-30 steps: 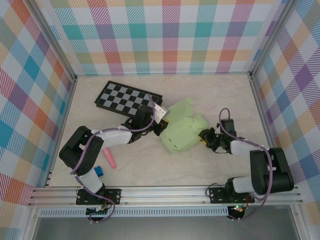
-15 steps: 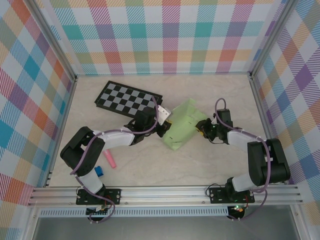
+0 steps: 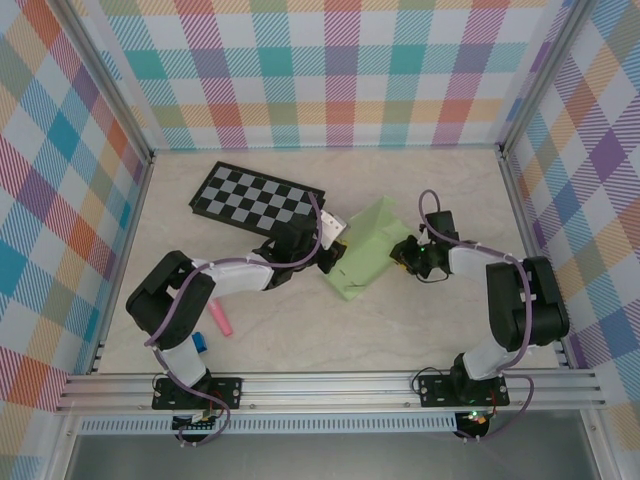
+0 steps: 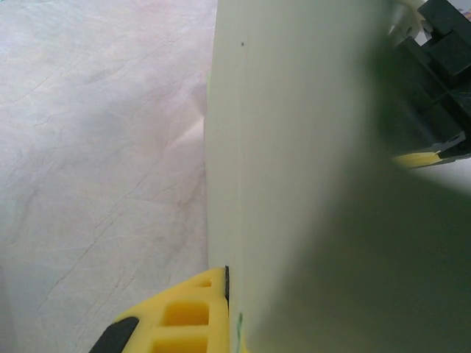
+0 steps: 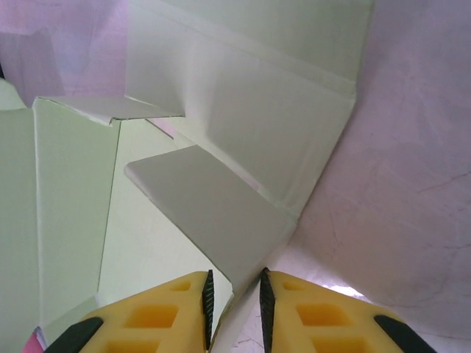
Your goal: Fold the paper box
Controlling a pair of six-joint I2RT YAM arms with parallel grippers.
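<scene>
The paper box is pale green card, partly folded and tilted up off the table between both arms. My left gripper grips its left edge. In the left wrist view one yellow finger presses flat against the card wall, and the other finger is hidden behind it. My right gripper is part open around the edge at the box's right side, not yet gripping it. In the right wrist view its jaws stand nearly together on a flap of the box, with creased panels beyond.
A black-and-grey checkerboard lies at the far left, just behind the left arm. A pink marker and a small blue object lie near the left arm's base. Plaid walls enclose the table.
The box has gone from a wide spread shape to a narrower, steeper fold. The right gripper moved toward the far side and inward; the left gripper shifted slightly right with the edge.
</scene>
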